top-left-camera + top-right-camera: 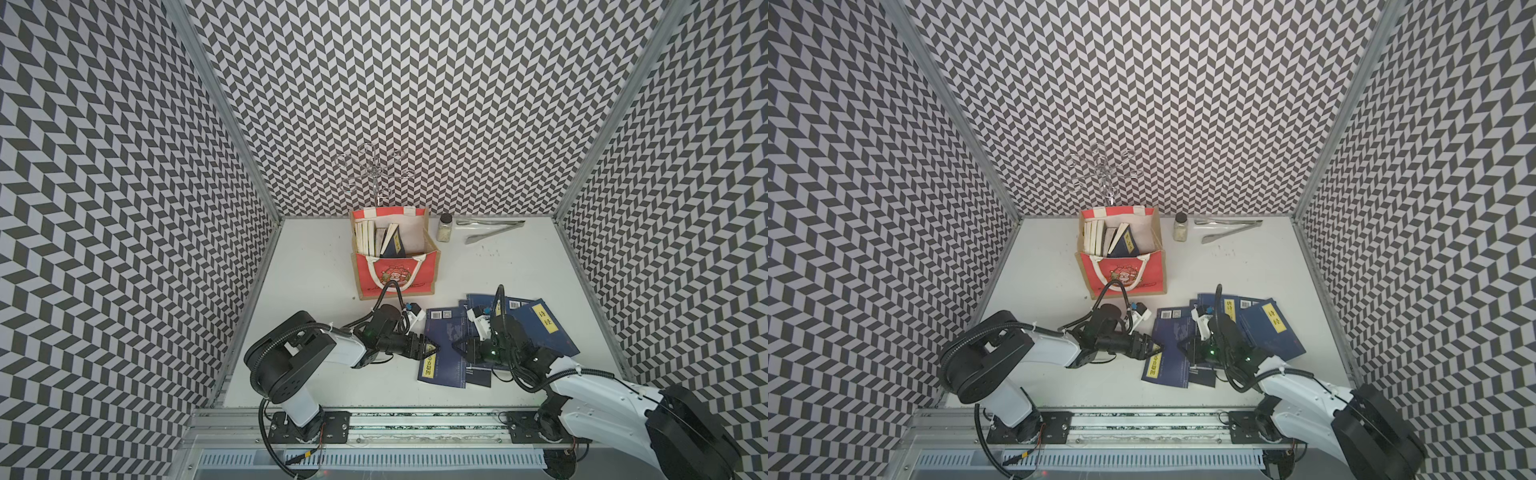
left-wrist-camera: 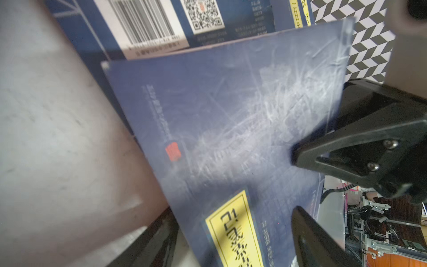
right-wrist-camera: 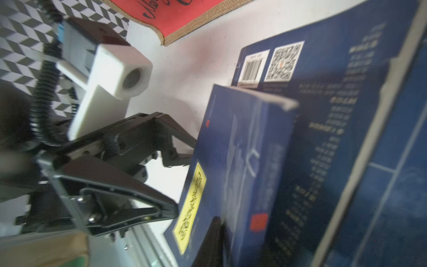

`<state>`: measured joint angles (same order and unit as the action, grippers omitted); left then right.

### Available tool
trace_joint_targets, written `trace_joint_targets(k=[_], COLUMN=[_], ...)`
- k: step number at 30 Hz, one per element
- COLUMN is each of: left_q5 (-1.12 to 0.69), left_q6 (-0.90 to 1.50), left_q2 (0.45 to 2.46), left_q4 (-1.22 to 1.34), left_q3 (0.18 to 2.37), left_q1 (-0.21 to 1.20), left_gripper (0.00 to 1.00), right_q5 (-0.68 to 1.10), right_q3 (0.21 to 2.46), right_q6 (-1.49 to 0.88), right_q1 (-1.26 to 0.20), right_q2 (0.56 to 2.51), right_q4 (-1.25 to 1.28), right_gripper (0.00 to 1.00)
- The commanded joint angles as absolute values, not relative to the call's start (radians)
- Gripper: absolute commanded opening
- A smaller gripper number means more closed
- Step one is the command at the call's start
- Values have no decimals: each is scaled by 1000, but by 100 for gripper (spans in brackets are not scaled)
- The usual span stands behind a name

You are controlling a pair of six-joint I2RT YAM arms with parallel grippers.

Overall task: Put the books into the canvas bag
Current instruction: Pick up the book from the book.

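— While I watched from above, the canvas bag stood at the back of the white table: red panels, tan jute sides, paperbacks upright inside.
— And the jaws?
— My right jaws were closed on one edge of a thin navy book, glossy, scuffed, yellow-labelled, tilted up off the loose navy books lying flat near the front. My left jaws stood apart, straddling its opposite edge.
— The room?
— Black-and-white chevron walls on three sides.
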<state>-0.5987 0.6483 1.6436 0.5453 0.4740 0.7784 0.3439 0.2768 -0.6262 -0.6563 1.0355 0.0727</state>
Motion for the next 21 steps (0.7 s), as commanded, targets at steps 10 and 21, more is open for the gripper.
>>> trace_joint_targets(k=[10,21], left_q5=[-375,-337], left_q6=[561,265], left_q2=[1148,919], left_q4=[88,-402], left_q3=[552,892], left_q1=[724,628], left_gripper=[94,100], right_q5=[629,1165], right_q3=[336,407], right_q6=[-378,-246], right_q1=[-587,-585], right_q2=[990,1068], right_q4=[295,625], right_gripper=[0,0])
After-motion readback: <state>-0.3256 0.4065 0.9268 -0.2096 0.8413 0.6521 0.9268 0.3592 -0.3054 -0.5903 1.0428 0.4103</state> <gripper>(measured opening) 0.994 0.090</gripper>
